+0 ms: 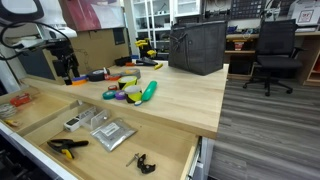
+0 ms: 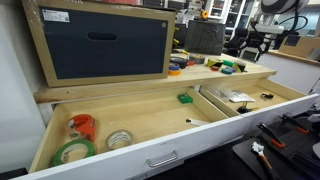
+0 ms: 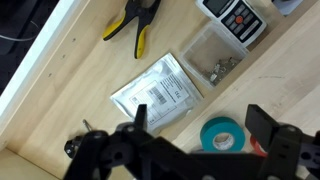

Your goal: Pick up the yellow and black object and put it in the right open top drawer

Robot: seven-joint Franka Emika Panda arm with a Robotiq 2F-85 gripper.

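Note:
The yellow and black object, a slim clamp with yellow handles, lies flat on the bottom of the right open top drawer, near its front left. In the wrist view the clamp is at the top, on the drawer bottom. My gripper hangs over the open drawer, apart from the clamp. In the wrist view its jaws are open and empty, above a teal tape roll. The drawer also shows in an exterior view.
The drawer also holds a plastic bag, a clear box of screws, a calculator-like device and a small black clip. Tape rolls and coloured items lie on the table top. A bulkier yellow-black tool and a black bin stand behind them.

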